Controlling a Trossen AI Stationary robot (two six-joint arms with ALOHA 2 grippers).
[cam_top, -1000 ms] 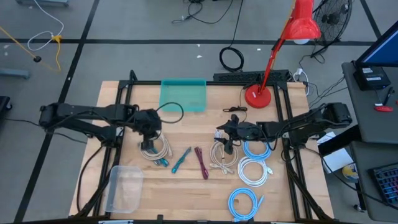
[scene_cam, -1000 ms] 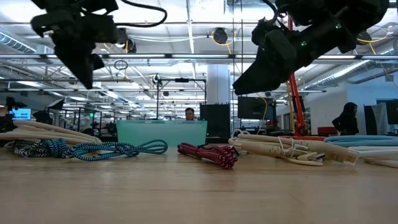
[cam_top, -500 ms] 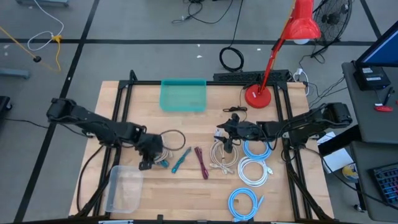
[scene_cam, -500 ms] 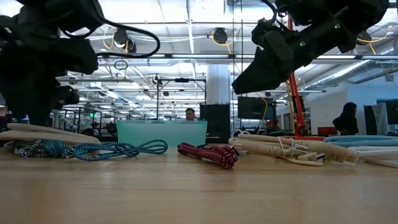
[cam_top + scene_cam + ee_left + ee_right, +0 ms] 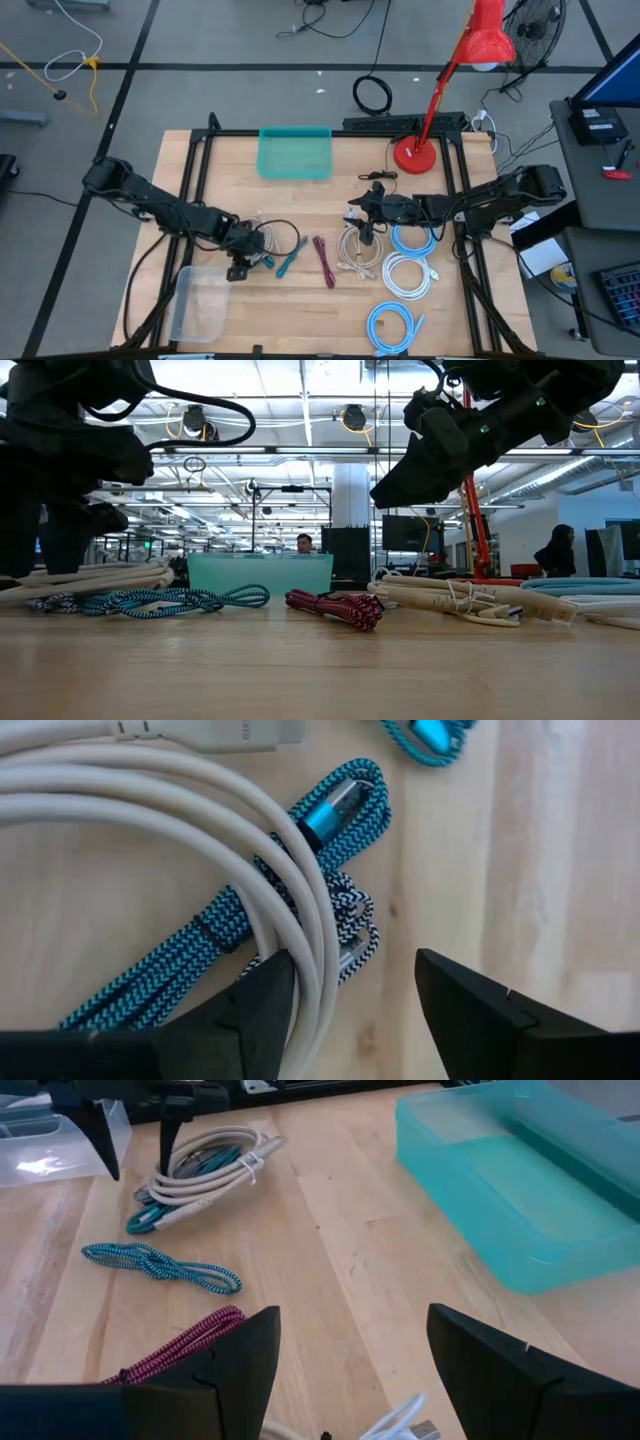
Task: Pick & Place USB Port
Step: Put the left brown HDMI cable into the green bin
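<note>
A white USB cable coil (image 5: 258, 240) lies left of centre on the table, on top of a teal braided cable with a metal USB plug (image 5: 335, 805) and a black-and-white braided cable (image 5: 350, 920). My left gripper (image 5: 350, 1010) points down at the coil's near bend, open, and also shows in the high view (image 5: 240, 268) and far off in the right wrist view (image 5: 135, 1140). A second teal cable (image 5: 290, 257) and a maroon cable (image 5: 324, 262) lie toward the middle. My right gripper (image 5: 365, 235) hangs open above a cream cable bundle (image 5: 355, 250). My left gripper comes from above, slanting down, with one finger (image 5: 265, 1005) over the near bend of the white coil (image 5: 300, 935) and the other over bare wood. Whether that finger touches the cable, I cannot tell. Nothing is pinched between the fingers.
A teal bin (image 5: 295, 153) stands at the far middle and a clear plastic container (image 5: 200, 300) at the near left. White (image 5: 405, 275) and blue (image 5: 392, 325) cable coils lie right of centre. A red desk lamp (image 5: 415, 155) stands at the back right.
My left gripper has gone down and toward the table's near edge, from above the white coil's far side to its near bend, and has opened from shut. My right gripper has kept still.
</note>
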